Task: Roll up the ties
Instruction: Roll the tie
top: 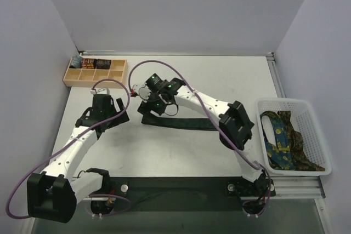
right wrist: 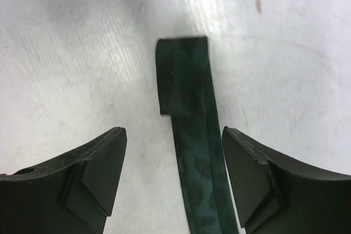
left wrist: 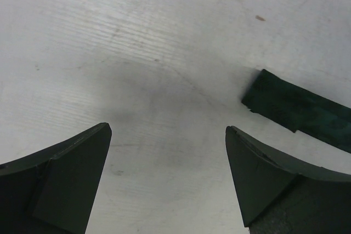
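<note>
A dark green tie (top: 181,124) lies flat across the middle of the table, its left end folded back on itself (right wrist: 184,72). In the right wrist view the tie runs down between my right gripper's (right wrist: 174,135) fingers, which stand open and apart from the fabric. My right gripper (top: 149,106) hovers over that folded end. The left gripper (top: 118,106) is just left of the tie, open with only bare table between its fingers (left wrist: 169,130); the tie's end (left wrist: 290,108) shows to its right. A blue tie with a yellow pattern (top: 277,141) and a brown patterned tie (top: 300,147) lie in the basket.
A white plastic basket (top: 285,101) stands at the table's right edge. A wooden compartment tray (top: 96,75) sits at the back left with small rolled items (top: 101,63) in its rear compartments. Purple cables (top: 164,65) loop over both arms.
</note>
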Motion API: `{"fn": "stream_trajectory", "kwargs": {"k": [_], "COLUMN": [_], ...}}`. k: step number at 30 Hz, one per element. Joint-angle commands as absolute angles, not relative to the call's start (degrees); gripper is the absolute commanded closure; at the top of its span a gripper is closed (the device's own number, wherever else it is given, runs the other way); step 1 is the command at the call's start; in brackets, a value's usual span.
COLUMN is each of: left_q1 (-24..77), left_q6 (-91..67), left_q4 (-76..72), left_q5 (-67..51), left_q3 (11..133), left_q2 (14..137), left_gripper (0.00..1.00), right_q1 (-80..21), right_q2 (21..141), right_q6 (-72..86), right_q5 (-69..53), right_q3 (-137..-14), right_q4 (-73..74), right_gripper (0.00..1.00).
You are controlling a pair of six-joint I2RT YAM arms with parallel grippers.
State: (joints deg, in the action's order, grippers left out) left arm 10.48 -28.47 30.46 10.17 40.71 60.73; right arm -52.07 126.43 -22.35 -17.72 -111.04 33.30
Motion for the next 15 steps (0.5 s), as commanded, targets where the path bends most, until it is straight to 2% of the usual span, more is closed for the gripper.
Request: {"fn": "stream_trajectory", "kwargs": {"k": [1,4,8,15], "left_q1": [10.8,11.0,11.6,12.9], "left_q6": [-30.7,-31.7,-32.1,-33.1], "left_q4": [22.7,19.3,14.9,8.4], "left_q5": [0.0,-6.6,-12.1,-16.7], "left_q3": [41.1,42.3,43.5,44.4], "left_q2": [61.6,65.7,72.4,79.9], "left_gripper": [0.03,0.03,0.03,0.03], "right_q1": [-47.7,-43.3,-37.9,-30.9], "right_q2": [114.6,107.1,98.3,90.6], "right_q6": [-10.8,-3.7,6.6,13.6], "right_q5": [-18.7,-15.6,-9.2,-13.3], "right_q3": [-102.0,-92.7,-74.7,-59.5], "right_q4": [31.6,26.2,20.8,11.6], "right_gripper": [0.30,0.37,0.40,0.45]}}
